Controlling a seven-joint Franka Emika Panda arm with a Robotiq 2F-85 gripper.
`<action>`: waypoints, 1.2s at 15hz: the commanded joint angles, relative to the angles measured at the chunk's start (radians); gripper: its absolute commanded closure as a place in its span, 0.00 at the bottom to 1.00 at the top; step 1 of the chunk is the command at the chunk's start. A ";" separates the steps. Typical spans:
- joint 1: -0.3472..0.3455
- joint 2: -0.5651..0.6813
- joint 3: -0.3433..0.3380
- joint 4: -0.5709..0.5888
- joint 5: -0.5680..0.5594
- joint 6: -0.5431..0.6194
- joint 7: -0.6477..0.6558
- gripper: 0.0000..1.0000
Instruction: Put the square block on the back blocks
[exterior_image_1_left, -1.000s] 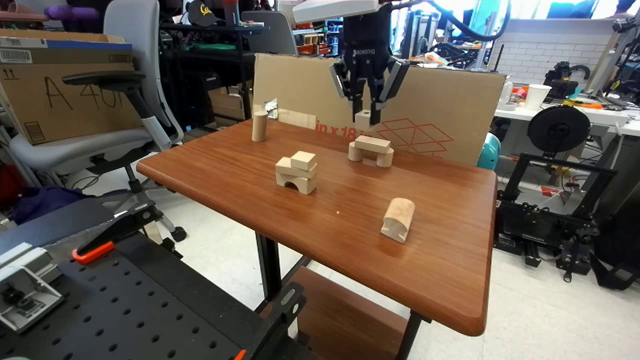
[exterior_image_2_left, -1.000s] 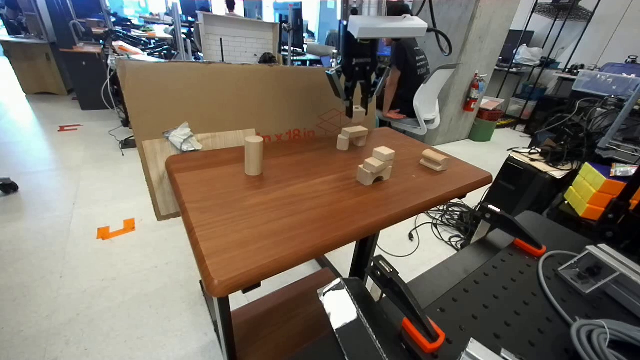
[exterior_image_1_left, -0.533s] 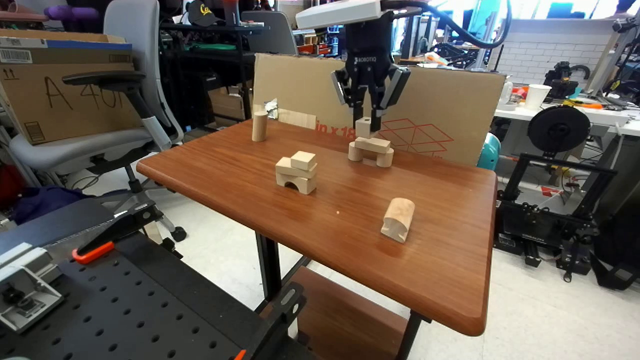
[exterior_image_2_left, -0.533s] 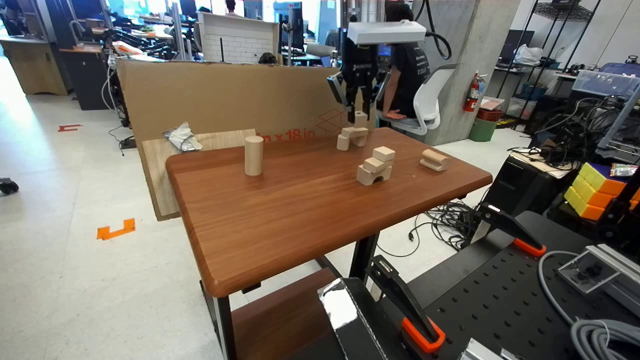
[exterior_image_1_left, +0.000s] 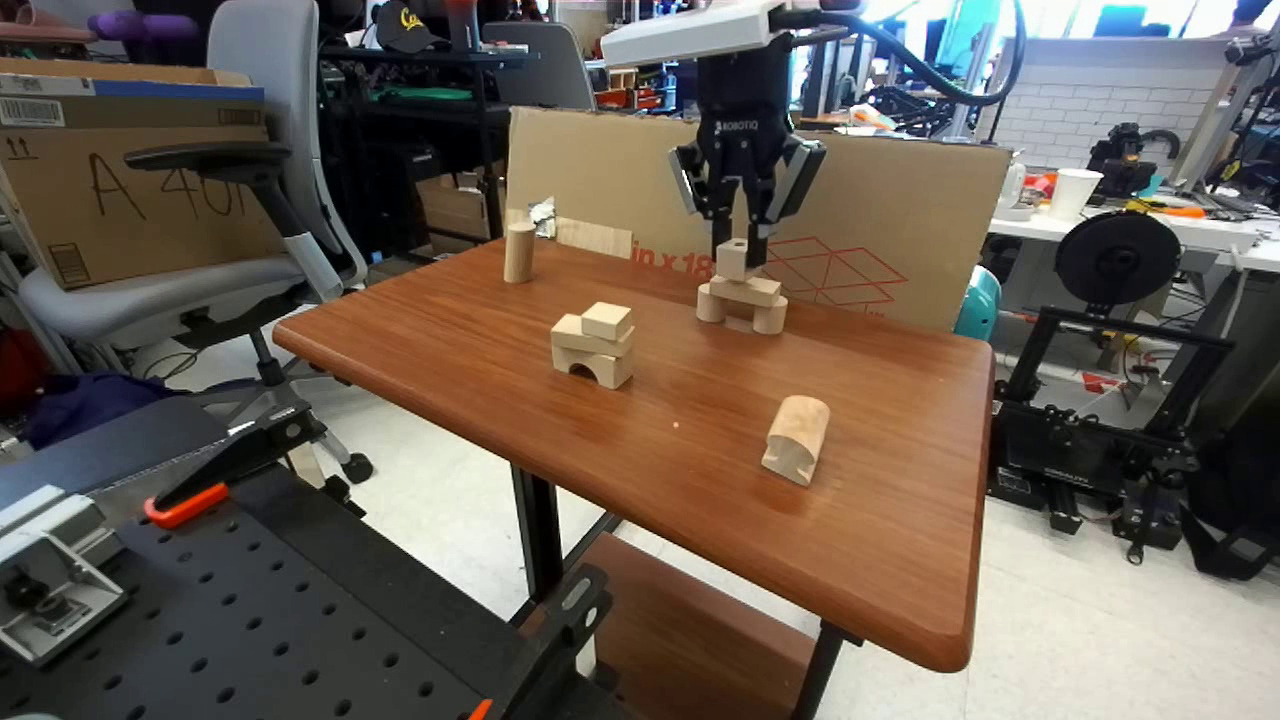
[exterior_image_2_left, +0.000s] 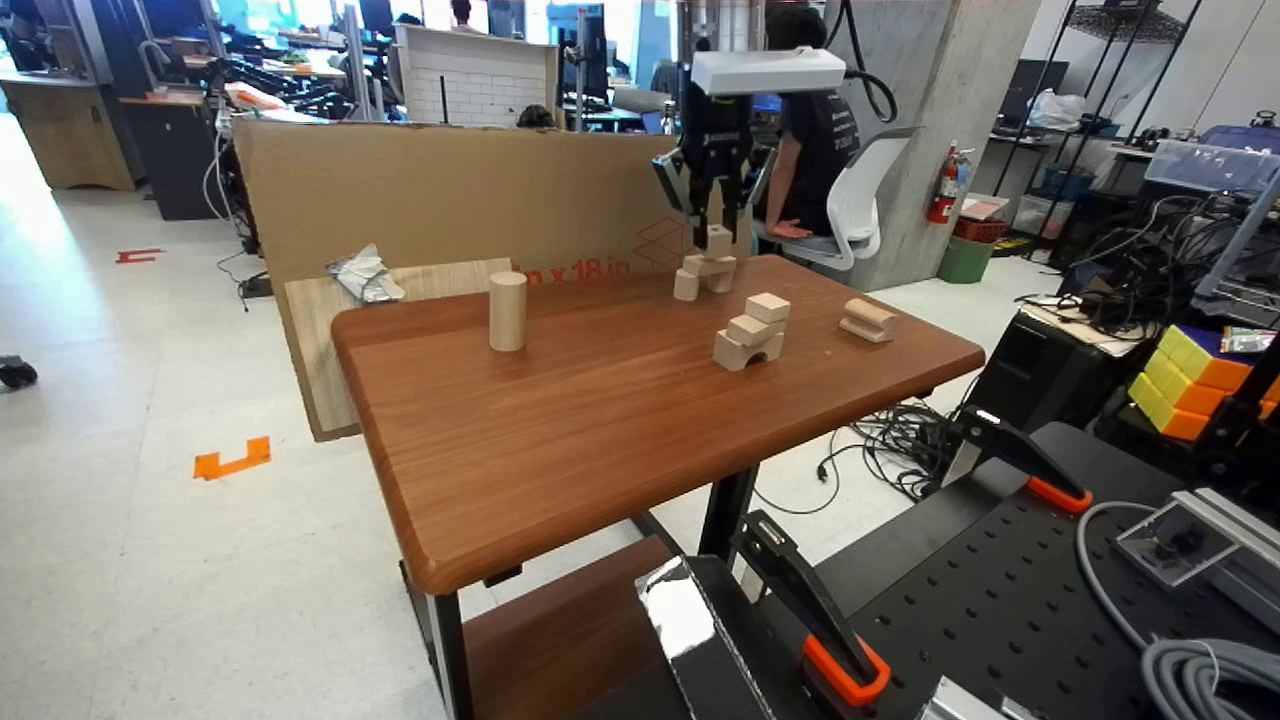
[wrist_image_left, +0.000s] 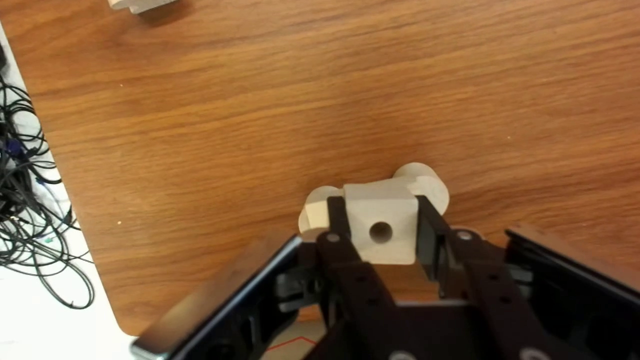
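Bright indoor light fills both exterior views, where overexposed white glass windows (exterior_image_1_left: 1060, 18) glare at the back, while the wrist view blurs the black two-fingered gripper (wrist_image_left: 382, 220) above a sharper brown wood-grain tabletop (wrist_image_left: 225, 115).

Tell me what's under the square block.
The back blocks: a plank across rounded supports. The square block itself hides part of the plank's top, so whether the two touch can't be told.

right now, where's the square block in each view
In an exterior view: square block, upper half, right of centre.
In an exterior view: square block, upper half, right of centre.
Wrist view: square block, lower half, between gripper fingertips.
Shared landmark: back blocks, beneath it.
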 joint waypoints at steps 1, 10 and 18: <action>-0.015 0.025 0.008 0.054 0.025 -0.048 -0.036 0.90; -0.025 0.041 0.009 0.080 0.024 -0.075 -0.060 0.90; -0.027 0.068 0.010 0.118 0.023 -0.100 -0.075 0.90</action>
